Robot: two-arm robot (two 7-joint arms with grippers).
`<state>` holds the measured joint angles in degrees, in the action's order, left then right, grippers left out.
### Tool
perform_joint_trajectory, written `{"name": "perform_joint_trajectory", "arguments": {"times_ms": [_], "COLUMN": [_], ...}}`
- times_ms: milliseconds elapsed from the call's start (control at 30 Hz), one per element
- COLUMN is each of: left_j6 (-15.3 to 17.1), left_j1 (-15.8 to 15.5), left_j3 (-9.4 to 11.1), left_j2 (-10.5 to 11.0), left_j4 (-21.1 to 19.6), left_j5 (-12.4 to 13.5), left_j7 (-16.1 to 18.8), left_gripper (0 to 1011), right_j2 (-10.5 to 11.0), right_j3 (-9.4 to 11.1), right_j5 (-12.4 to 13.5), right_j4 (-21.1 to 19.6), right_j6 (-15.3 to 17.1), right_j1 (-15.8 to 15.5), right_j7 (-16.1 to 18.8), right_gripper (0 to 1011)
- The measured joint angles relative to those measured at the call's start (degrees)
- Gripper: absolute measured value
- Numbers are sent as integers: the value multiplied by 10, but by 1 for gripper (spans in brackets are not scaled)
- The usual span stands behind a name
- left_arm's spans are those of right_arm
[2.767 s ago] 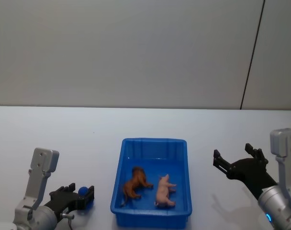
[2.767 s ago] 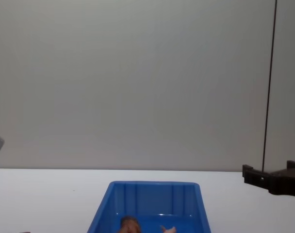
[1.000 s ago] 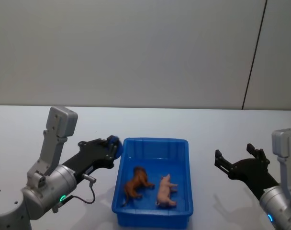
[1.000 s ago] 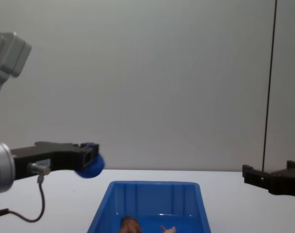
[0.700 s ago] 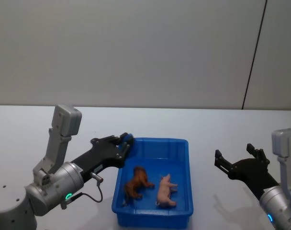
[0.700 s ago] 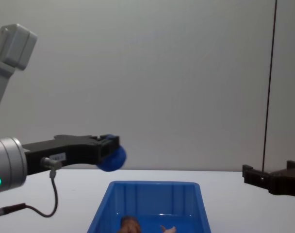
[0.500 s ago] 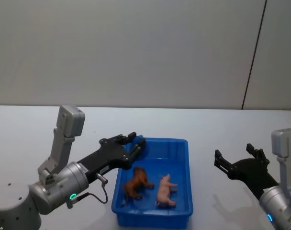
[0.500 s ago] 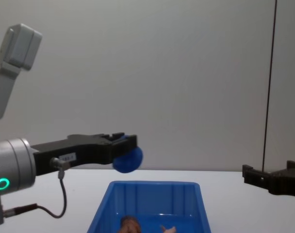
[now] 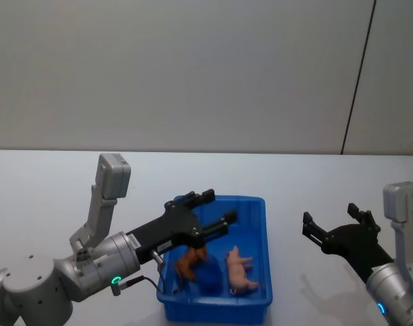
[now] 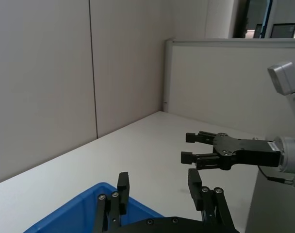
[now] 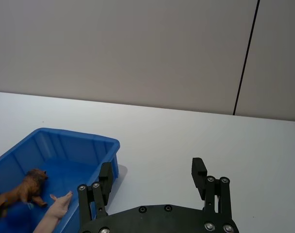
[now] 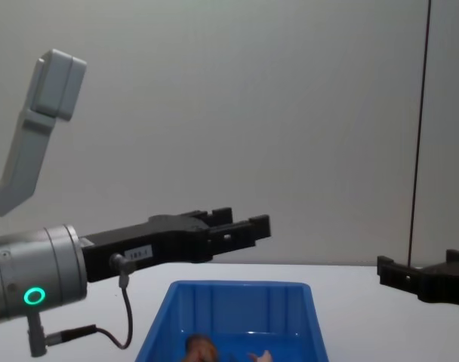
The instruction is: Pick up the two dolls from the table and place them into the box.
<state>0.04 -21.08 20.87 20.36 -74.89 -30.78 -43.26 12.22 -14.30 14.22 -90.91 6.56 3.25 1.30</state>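
Note:
Both dolls lie inside the blue box. The reddish-brown doll lies at its left and the pale pink doll at its right, with a dark blue round shape between them. My left gripper hangs open over the box's far left part, holding nothing. In the chest view the left gripper is above the box. My right gripper stands open over the table, right of the box. The right wrist view shows the brown doll and pink doll.
The white tabletop runs bare to a plain wall behind. A dark vertical seam marks the wall at the right. There is free room on both sides of the box and beyond it.
My left arm rose from the table's front left and reached over the box with a blue ball between its fingers. The fingers have now opened, and the pink doll has shifted slightly.

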Motion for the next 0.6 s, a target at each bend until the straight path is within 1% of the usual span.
{"name": "perform_joint_trajectory", "arguments": {"times_ms": [100,133,167,233,267,333,600], "left_j6": [-4,-6,-6,-8,-9,-11,-14], "left_j1": [-5,-7,-8,-9,-11,-13,-17], "left_j3": [2,3,3,4,5,5,7], "left_j2": [-4,-5,-6,-7,-9,-10,-14], "left_j4": [10,14,15,18,22,25,34], "left_j5": [-3,-4,-4,-5,-6,-7,-8], "left_j7": [-14,-20,-22,-27,-31,-36,-49], "left_gripper": [818,872,872,925,970,1001,1001], "right_j2": [0,0,0,0,0,0,0], "right_j3": [0,0,0,0,0,0,0], "right_j5": [0,0,0,0,0,0,0], "right_j4": [0,0,0,0,0,0,0], "right_j6": [0,0,0,0,0,0,0], "right_j1": [0,0,0,0,0,0,0], "right_j7": [0,0,0,0,0,0,0], "right_gripper": [1001,1001,1001,1001,1001,1001,1001]}}
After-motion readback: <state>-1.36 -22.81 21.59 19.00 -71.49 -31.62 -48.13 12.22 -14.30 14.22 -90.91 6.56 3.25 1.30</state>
